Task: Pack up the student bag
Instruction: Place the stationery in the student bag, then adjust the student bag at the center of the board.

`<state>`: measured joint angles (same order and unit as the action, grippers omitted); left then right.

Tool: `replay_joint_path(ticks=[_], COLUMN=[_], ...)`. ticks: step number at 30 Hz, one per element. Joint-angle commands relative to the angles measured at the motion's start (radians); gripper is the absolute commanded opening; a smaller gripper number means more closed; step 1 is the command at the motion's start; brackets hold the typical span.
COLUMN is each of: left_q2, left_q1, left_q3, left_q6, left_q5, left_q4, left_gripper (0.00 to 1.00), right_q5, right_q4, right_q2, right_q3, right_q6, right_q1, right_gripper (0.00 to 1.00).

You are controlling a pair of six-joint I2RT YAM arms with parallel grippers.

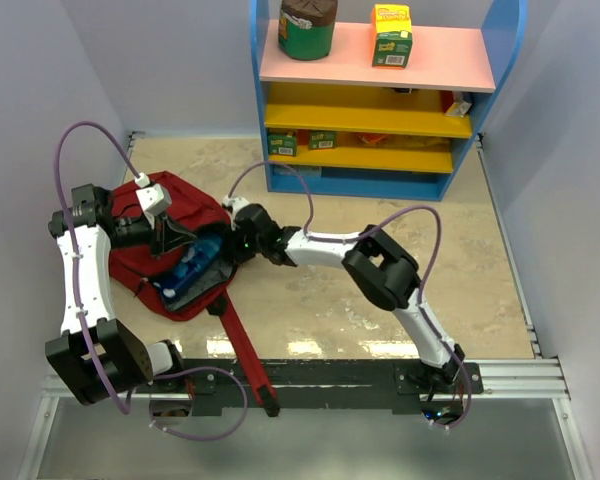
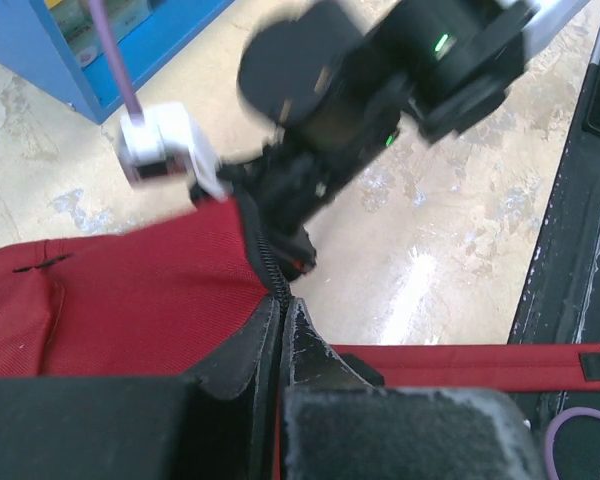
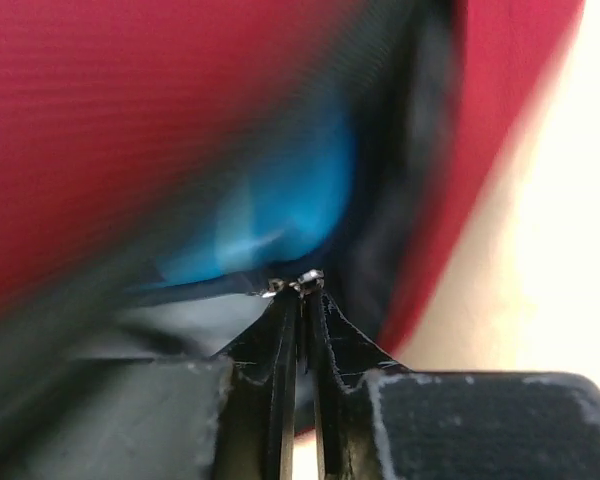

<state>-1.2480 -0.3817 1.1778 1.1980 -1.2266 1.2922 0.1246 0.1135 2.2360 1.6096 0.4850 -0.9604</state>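
The student bag (image 1: 130, 262), dark red, lies at the left with its main opening gaping. A blue pencil case (image 1: 185, 272) shows inside it. My left gripper (image 1: 170, 238) is shut on the bag's dark zipper edge (image 2: 270, 262), its tips (image 2: 282, 302) pinching the fabric (image 2: 130, 300). My right gripper (image 1: 232, 245) is at the right side of the opening. In the right wrist view its tips (image 3: 302, 286) stand almost together on a small metal zipper pull (image 3: 310, 277), with red fabric (image 3: 180, 100) and the blurred blue case (image 3: 280, 200) behind.
A long red strap (image 1: 245, 350) trails from the bag over the black rail (image 1: 330, 380) at the near edge. At the back stands a blue shelf unit (image 1: 380, 100) with a green can (image 1: 308, 28) and a yellow-green box (image 1: 391, 35) on top.
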Motion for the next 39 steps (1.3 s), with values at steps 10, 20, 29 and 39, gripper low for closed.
replay_joint_path(ticks=[10, 20, 29, 39], left_q2=[-0.002, -0.008, -0.036, -0.019], left_q1=[0.006, 0.009, 0.009, 0.009], left_q3=[0.031, -0.003, -0.018, -0.027], left_q6=[0.014, 0.055, 0.058, 0.066], left_q5=[-0.119, -0.021, -0.008, 0.026], left_q4=[0.024, 0.025, 0.024, 0.024], left_gripper=[0.00, 0.00, 0.00, 0.00], right_q5=[0.070, -0.051, -0.157, 0.030], right_q4=[-0.028, 0.155, 0.078, 0.236], right_q2=[-0.013, -0.277, -0.291, -0.075], right_q3=[-0.066, -0.281, -0.413, -0.303], right_q6=[0.062, 0.182, 0.170, 0.311], right_q1=[-0.051, -0.020, -0.020, -0.018], right_gripper=[0.32, 0.67, 0.66, 0.65])
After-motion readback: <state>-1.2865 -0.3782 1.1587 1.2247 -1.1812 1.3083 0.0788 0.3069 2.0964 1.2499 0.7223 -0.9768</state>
